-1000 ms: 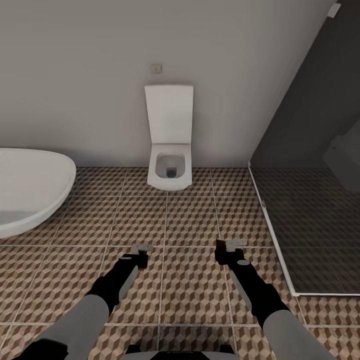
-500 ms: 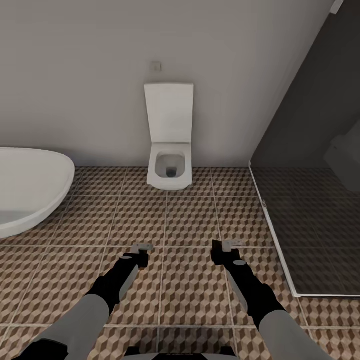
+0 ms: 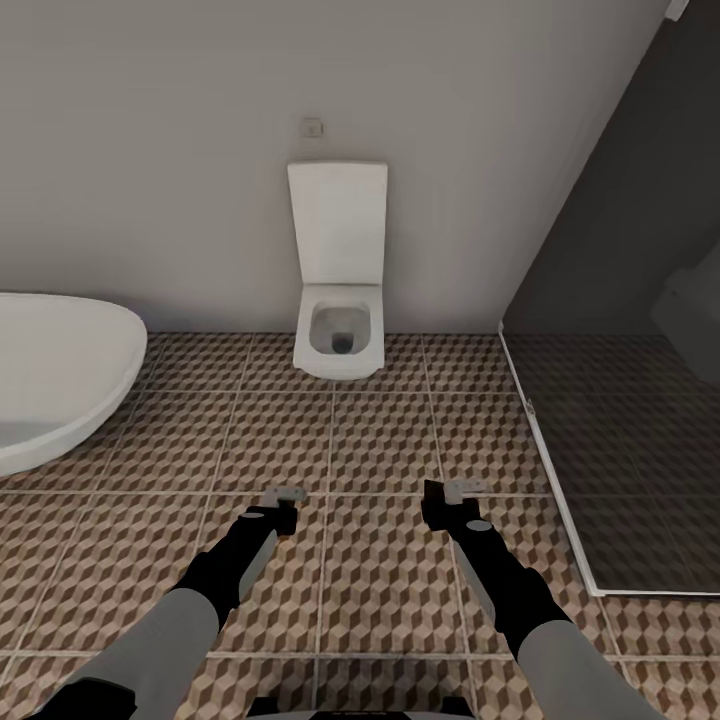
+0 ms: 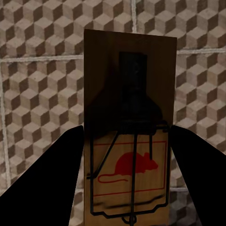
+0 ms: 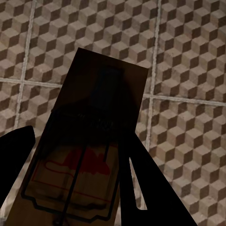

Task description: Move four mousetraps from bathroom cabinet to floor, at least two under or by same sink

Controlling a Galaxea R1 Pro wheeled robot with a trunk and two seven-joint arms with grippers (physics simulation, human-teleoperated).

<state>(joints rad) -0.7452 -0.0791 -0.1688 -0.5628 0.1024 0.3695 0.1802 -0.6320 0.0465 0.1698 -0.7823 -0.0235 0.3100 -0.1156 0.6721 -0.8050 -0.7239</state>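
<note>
Two mousetraps are held above the bathroom floor (image 3: 380, 440), one in each hand. My left gripper (image 3: 281, 508) is shut on a mousetrap (image 3: 286, 494); the left wrist view shows this flat wooden plate (image 4: 129, 94) with wire parts and a red mouse print, clamped between the dark fingers (image 4: 47, 183). My right gripper (image 3: 448, 503) is shut on another mousetrap (image 3: 466, 488), seen tilted in the right wrist view (image 5: 94, 136) between its fingers (image 5: 141, 188). The cabinet and the sink are out of view.
A white square toilet (image 3: 340, 300) stands against the far wall straight ahead. A white oval bathtub (image 3: 50, 380) is at the left. A dark glass shower screen (image 3: 620, 400) with a white floor frame closes off the right. Patterned tiles lie between them.
The view has crept slightly, so the camera moved. My right gripper shifted a little to the left with its mousetrap. The left arm holds still.
</note>
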